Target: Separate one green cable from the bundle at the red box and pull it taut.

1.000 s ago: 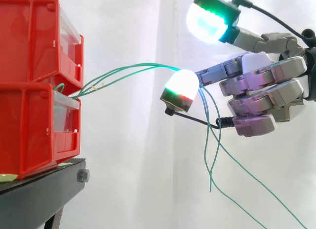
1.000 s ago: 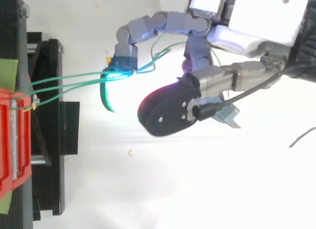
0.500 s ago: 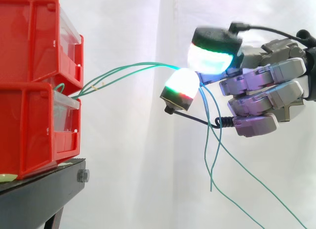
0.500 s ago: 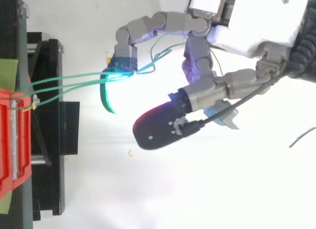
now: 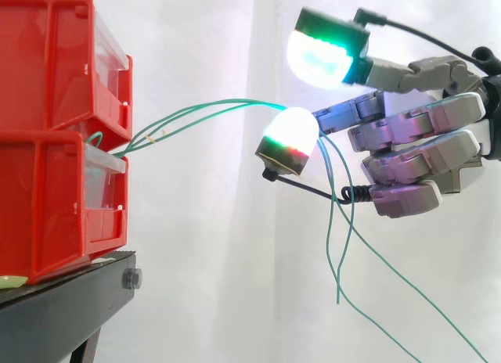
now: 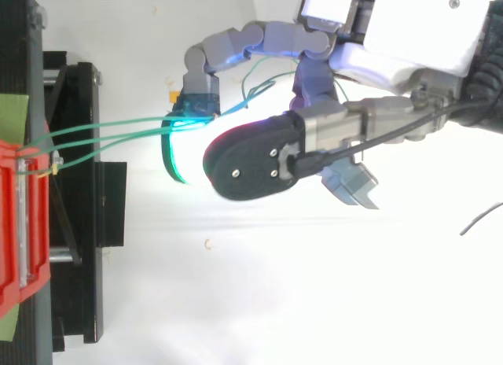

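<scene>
Several thin green cables (image 5: 211,109) run from the gap between the two stacked red bins (image 5: 47,136) to my hand (image 5: 423,144) on the right. They drape over the glowing pad (image 5: 291,136) of one hooked finger, then hang down in loose ends (image 5: 338,246). The thumb's pad (image 5: 321,54) floats above the cables without touching them. My other fingers are curled toward the palm. From above, the hooked finger (image 6: 196,82) bends round the cables (image 6: 102,129), which stay bunched together and arch slightly upward.
The red bins (image 6: 16,215) sit on a black stand (image 5: 70,300) at the left. A white curtain hangs behind. Open air lies between the bins and my hand.
The thumb came down close to the hooked finger half a second ago and has lifted back up. The cables and the rest of the hand have barely moved.
</scene>
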`<action>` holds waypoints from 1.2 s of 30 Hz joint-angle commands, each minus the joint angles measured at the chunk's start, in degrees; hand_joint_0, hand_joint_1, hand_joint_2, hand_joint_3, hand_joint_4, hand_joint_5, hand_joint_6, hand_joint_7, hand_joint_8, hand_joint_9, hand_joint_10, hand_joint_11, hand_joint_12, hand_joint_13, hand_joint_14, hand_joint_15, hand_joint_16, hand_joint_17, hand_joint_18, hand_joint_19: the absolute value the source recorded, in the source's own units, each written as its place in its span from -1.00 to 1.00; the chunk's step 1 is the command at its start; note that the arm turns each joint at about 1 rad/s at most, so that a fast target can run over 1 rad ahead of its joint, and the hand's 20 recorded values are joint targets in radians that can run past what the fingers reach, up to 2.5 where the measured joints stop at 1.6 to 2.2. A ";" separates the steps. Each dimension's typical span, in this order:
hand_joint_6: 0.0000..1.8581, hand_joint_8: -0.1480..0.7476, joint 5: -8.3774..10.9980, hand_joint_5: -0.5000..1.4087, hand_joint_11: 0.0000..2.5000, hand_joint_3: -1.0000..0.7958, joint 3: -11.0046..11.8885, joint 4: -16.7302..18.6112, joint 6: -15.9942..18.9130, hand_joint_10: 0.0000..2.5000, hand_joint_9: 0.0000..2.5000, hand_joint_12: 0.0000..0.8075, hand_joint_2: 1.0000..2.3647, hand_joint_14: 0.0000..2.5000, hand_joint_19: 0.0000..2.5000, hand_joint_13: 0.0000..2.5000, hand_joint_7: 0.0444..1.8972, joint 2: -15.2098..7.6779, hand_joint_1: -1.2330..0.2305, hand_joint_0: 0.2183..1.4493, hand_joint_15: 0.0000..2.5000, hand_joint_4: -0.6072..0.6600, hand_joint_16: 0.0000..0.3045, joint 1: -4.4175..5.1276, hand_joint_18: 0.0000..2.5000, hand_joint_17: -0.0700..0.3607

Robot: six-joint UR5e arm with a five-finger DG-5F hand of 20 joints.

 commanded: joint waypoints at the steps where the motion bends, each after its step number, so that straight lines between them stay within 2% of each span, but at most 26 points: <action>1: -0.46 -0.44 0.00 -0.32 -0.55 -0.35 -0.03 -0.01 0.00 -0.98 0.83 0.05 -0.99 -0.98 -0.39 0.44 0.30 0.00 -0.21 -0.19 -0.43 -0.04 -0.60 0.00 0.33 -0.04; 3: -0.46 -0.41 0.00 -0.32 -0.55 -0.21 -0.03 -0.01 0.00 -0.98 0.83 0.07 -0.98 -0.98 -0.38 0.42 0.30 0.00 -0.30 -0.16 -0.42 -0.06 -0.60 0.00 0.32 -0.03; 5: -0.46 -0.39 0.00 -0.32 -0.56 -0.15 0.06 -0.01 0.00 -0.98 0.82 0.06 -0.97 -0.98 -0.38 0.41 0.30 0.00 -0.32 -0.17 -0.43 -0.07 -0.60 0.00 0.31 -0.03; 9: -0.46 -0.32 0.00 -0.32 -0.55 -0.10 0.06 -0.01 0.00 -0.98 0.83 0.06 -0.98 -0.98 -0.38 0.42 0.30 0.00 -0.35 -0.17 -0.43 -0.09 -0.59 0.00 0.32 -0.03; 10: -0.46 -0.19 0.00 -0.32 -0.56 -0.08 -0.03 -0.01 0.00 -0.98 0.80 0.06 -0.97 -0.98 -0.38 0.42 0.30 0.00 -0.35 -0.17 -0.41 -0.10 -0.59 0.00 0.32 -0.02; 23: -0.46 -0.12 0.09 -0.31 -0.52 -0.04 0.06 0.16 -0.61 -0.98 0.75 0.09 -0.98 -0.98 -0.39 0.44 0.32 0.00 -0.37 -0.17 -0.38 -0.17 -0.58 0.09 0.33 0.00; 24: -0.46 -0.12 0.44 -0.31 -0.53 -0.04 -0.03 0.16 -5.10 -0.98 0.74 0.08 -0.98 -0.98 -0.39 0.44 0.32 0.00 -0.37 -0.17 -0.38 -0.17 -0.57 0.35 0.33 0.00; 26: -0.46 -0.11 0.70 -0.32 -0.53 -0.04 -0.03 0.16 -7.47 -0.98 0.73 0.09 -0.98 -0.98 -0.39 0.44 0.33 0.00 -0.37 -0.17 -0.38 -0.19 -0.57 0.35 0.33 0.00; 29: -0.46 -0.11 1.85 -0.32 -0.52 -0.04 0.06 0.78 -13.45 -0.98 0.73 0.08 -0.97 -0.98 -0.39 0.43 0.33 0.00 -0.37 -0.18 -0.38 -0.18 -0.58 0.35 0.32 0.00; 31: -0.46 -0.11 2.64 -0.32 -0.53 -0.04 -0.03 1.39 -16.44 -0.98 0.73 0.07 -0.98 -0.98 -0.39 0.44 0.33 0.00 -0.37 -0.18 -0.37 -0.19 -0.58 0.35 0.32 0.00; 32: -0.46 -0.11 2.64 -0.32 -0.53 -0.04 -0.03 1.39 -16.44 -0.98 0.73 0.08 -0.98 -0.98 -0.39 0.44 0.33 0.00 -0.37 -0.18 -0.38 -0.19 -0.58 0.35 0.31 -0.01; 33: -0.46 -0.12 3.43 -0.32 -0.53 -0.04 -0.03 1.92 -19.69 -0.98 0.73 0.07 -0.98 -0.98 -0.39 0.44 0.33 0.00 -0.37 -0.18 -0.38 -0.19 -0.58 0.44 0.31 0.00; 36: -0.46 -0.11 3.69 -0.32 -0.52 -0.04 -0.03 1.92 -21.18 -0.98 0.72 0.07 -0.98 -0.98 -0.39 0.44 0.33 0.00 -0.37 -0.18 -0.37 -0.19 -0.58 0.44 0.31 0.00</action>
